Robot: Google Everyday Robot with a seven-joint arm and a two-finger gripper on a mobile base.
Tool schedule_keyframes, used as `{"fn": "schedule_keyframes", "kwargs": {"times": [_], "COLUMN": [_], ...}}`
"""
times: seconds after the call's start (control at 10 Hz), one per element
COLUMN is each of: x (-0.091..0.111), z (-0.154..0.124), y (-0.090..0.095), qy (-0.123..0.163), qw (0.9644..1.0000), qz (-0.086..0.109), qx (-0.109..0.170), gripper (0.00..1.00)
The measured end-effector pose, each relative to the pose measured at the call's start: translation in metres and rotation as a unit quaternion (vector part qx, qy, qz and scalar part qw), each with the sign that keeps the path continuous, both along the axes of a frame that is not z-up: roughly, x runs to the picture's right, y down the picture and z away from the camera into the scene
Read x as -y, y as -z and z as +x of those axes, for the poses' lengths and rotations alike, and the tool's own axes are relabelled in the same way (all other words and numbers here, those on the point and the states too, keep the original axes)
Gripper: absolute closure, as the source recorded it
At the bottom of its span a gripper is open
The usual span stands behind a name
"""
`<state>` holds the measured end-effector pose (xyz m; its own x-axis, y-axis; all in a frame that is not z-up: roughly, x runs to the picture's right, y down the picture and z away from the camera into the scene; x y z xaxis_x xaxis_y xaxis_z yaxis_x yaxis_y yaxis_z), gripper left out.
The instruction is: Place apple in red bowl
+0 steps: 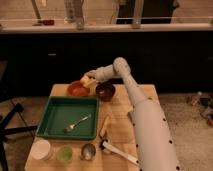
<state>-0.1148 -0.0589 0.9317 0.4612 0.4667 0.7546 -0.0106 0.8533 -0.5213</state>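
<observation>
The apple [85,80], small, pale and yellow-orange, is held at the tip of my gripper [88,78]. My arm reaches from the right across the table's back edge. The gripper is shut on the apple and holds it just above the right rim of the red bowl [75,90], which stands at the back of the wooden table [120,125]. The bowl's inside looks empty.
A dark maroon bowl [105,91] stands right of the red bowl, under my arm. A green tray [57,112] with a fork [77,123] fills the table's left. A yellowish strip [105,126], white cup [41,149], green cup [64,154], metal cup [88,151] and white-handled utensil [121,153] lie near the front.
</observation>
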Motion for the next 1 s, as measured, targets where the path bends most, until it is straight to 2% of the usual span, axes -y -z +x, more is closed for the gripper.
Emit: {"fn": "schedule_keyframes", "kwargs": {"times": [0.3,0.6,1.0], "x": [-0.006,-0.016,-0.024], "z": [-0.012,-0.014,-0.018], "y": [-0.006,-0.011,-0.013], "qy": [-0.005,-0.031,-0.052], "qw": [0.9999,0.9989,0.9970], "qz": [0.000,-0.002,0.000], "qx": [-0.009,-0.037,-0.058], "gripper": [1.00,1.00,1.00]}}
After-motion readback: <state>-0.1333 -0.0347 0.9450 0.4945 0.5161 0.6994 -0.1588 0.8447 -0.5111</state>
